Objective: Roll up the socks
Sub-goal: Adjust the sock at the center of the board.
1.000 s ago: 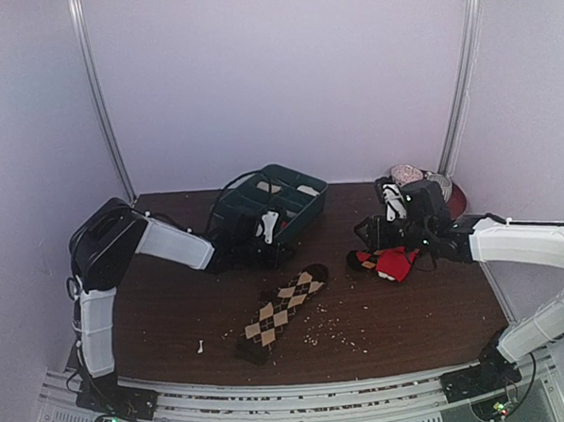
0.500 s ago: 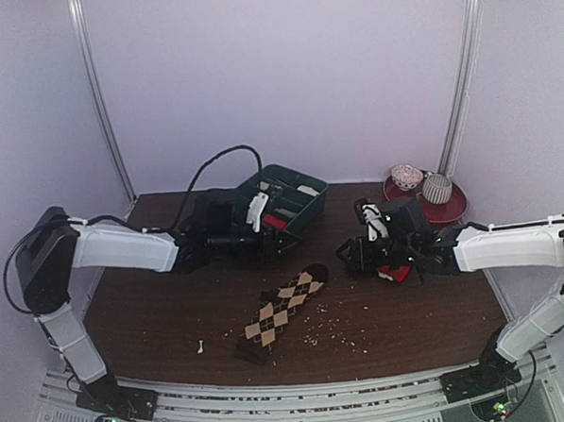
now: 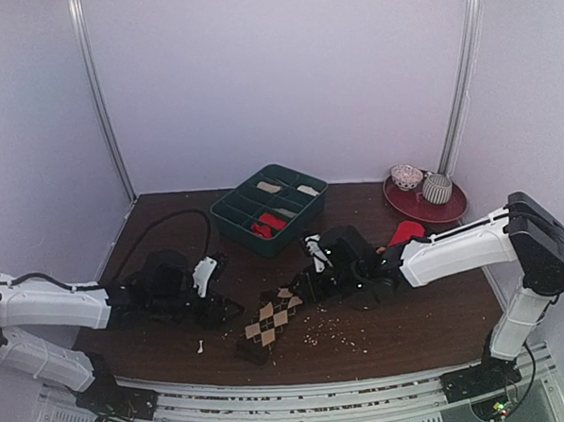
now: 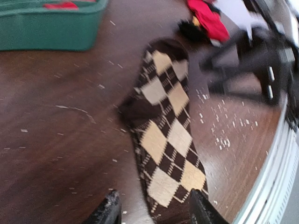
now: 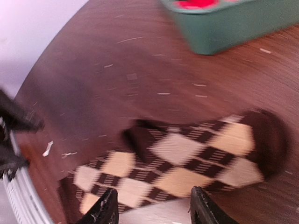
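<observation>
Two grippers flank one sock, both with their fingers parted and nothing clamped between them. The left gripper (image 3: 223, 311) sits low at the near-left end of the dark brown sock with tan argyle diamonds (image 3: 274, 320), and the right gripper (image 3: 303, 287) at its far-right end. From the left wrist the sock's near end lies between the black fingertips (image 4: 110, 211); whether they touch the cloth cannot be told. The right wrist view is blurred, its fingertips (image 5: 105, 209) framing the sock's middle. That sock lies flat and slantwise on the dark wooden table (image 3: 410, 308), a small dark flap sticking out at one side, with pale crumbs (image 3: 331, 336) scattered just right of it. Behind stands a green compartmented plastic tray (image 3: 224, 217) with red cloth (image 3: 264, 227) in one compartment. A red fabric bundle (image 3: 406, 231) shows behind the right forearm, near a round red plate (image 3: 452, 209) bearing two rolled balls.
</observation>
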